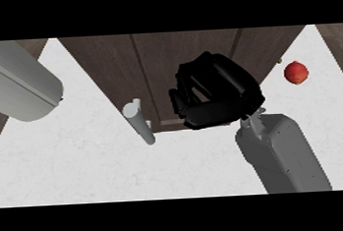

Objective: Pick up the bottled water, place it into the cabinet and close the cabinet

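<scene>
Your left forearm (16,81), cut off at ten o'clock, hides its hand; right hand (217,93) curls over the cabinet (157,64), contents unclear.

a kitchen: dark wood cabinet (200,52) with a bar handle (140,121) over a white marbled counter (97,170).

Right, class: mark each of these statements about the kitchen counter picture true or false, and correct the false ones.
1. The right hand is in front of the dark wooden cabinet. True.
2. A red object lies to the right of that hand. True.
3. The red object is held in the right hand. False: it lies apart from the hand.
4. The cabinet handle is black. False: it is pale grey.
5. The counter is white. True.
</scene>
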Controlling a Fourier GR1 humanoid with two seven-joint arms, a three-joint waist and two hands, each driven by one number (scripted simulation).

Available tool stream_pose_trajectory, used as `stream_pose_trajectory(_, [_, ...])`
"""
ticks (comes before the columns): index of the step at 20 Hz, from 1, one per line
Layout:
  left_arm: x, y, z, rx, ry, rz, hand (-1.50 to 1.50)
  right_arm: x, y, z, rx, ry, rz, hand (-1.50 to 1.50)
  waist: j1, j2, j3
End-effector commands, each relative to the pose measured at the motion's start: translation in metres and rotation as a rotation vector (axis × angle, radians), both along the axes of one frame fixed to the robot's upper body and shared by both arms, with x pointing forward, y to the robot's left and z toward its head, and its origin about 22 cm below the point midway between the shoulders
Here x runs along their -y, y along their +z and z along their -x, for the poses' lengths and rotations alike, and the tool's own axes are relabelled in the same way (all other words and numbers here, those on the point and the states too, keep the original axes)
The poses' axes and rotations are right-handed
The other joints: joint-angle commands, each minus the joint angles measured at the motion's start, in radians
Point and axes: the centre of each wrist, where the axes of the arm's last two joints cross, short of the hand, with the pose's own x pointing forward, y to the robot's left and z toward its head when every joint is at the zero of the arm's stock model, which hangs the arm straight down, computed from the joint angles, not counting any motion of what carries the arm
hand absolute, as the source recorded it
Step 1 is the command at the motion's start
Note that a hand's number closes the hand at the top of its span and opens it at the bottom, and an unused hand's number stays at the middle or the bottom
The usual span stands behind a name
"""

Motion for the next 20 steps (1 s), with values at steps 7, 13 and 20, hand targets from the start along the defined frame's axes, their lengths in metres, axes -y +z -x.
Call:
stream_pose_trajectory(7, [-0.022, 0.003, 0.014, 0.009, -0.003, 0.022, -1.50, -0.008, 0.010, -0.063, 0.007, 0.052, 0.030, 1.50, -0.002, 0.002, 0.000])
stream_pose_trajectory(13, [-0.010, 0.011, 0.012, 0.021, -0.010, 0.014, -1.50, -0.028, 0.018, -0.065, -0.031, 0.092, -0.007, 1.50, 0.002, 0.002, 0.000])
stream_pose_trajectory(20, [-0.008, 0.006, 0.009, 0.014, -0.013, 0.032, -1.50, -0.033, 0.022, -0.066, -0.041, 0.158, -0.011, 1.50, -0.003, 0.001, 0.000])
